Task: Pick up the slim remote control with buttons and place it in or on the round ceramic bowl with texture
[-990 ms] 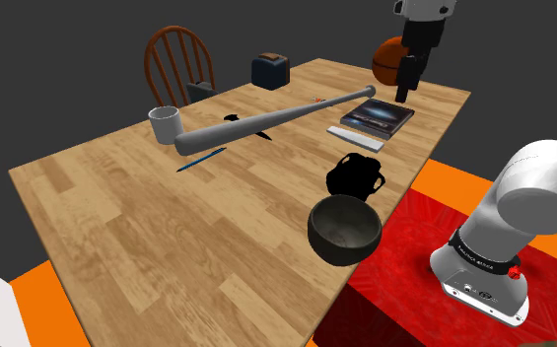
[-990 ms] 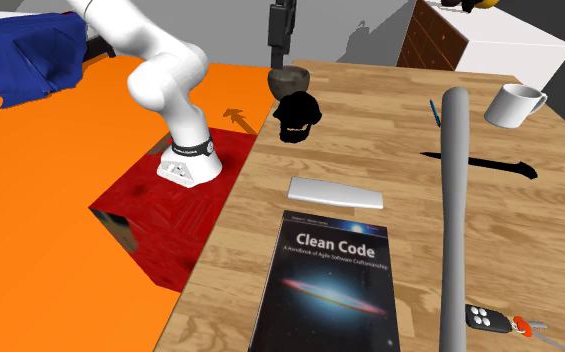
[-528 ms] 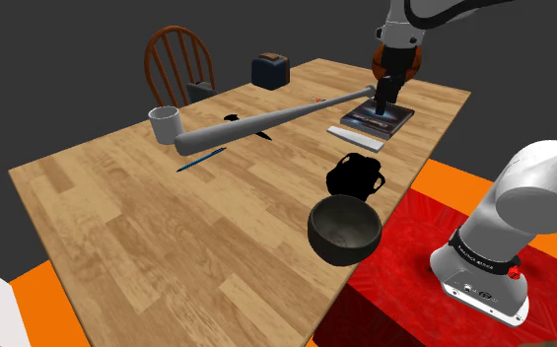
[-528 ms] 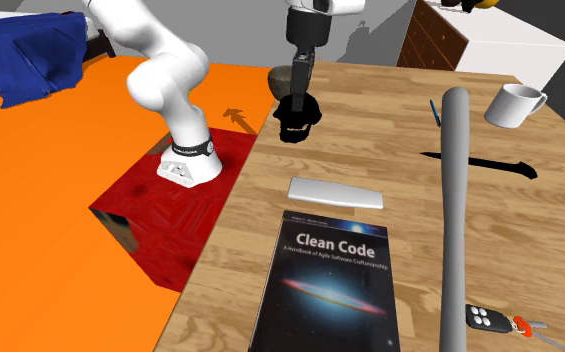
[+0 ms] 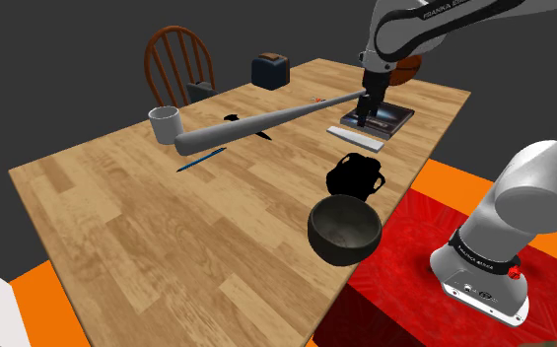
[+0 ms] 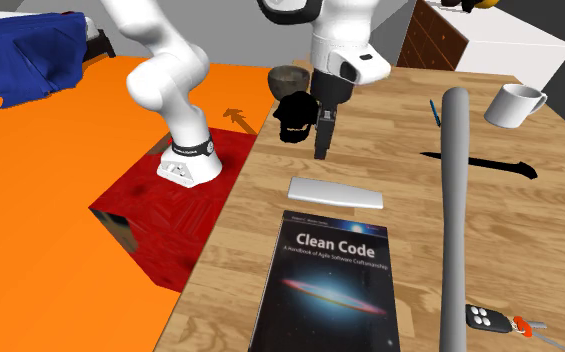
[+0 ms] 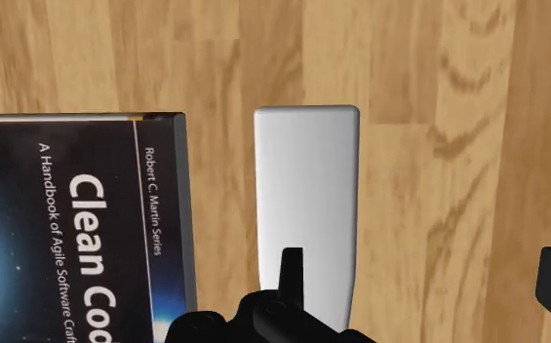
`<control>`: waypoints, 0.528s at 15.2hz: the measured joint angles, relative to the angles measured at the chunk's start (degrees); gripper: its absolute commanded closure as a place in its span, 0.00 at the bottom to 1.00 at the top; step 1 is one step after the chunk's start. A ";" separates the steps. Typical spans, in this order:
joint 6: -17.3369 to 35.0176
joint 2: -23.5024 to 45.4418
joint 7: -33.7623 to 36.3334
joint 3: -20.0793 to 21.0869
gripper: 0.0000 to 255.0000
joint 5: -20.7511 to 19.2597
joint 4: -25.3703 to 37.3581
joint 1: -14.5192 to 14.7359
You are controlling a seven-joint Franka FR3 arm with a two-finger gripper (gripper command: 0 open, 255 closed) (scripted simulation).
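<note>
Remote [image 7: 305,195], plain white, lies flat on the bench [image 5: 168,217], just beside the book [image 7: 78,234]. My hand [image 7: 424,268] hangs over it, fingers wide apart, touching nothing. The dark bowl [image 5: 344,227] sits near the bench edge, well apart from the remote.

Gripper [image 6: 321,150] points down over wooden table [image 6: 380,130], near white remote [image 6: 335,192], clear of it. Remote lies flat just beside "Clean Code" book [image 6: 325,275]. Dark bowl [image 6: 288,77] behind black jug [image 6: 295,115]. Grey bat [image 6: 453,200] alongside book.
</note>
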 measured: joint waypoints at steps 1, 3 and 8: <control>1.63 1.86 -0.46 -0.42 0.00 0.26 0.42 -0.01; 5.04 6.32 -1.97 -1.59 0.00 1.03 1.83 -0.16; 11.44 14.33 -4.59 -3.08 0.00 3.18 3.93 -0.38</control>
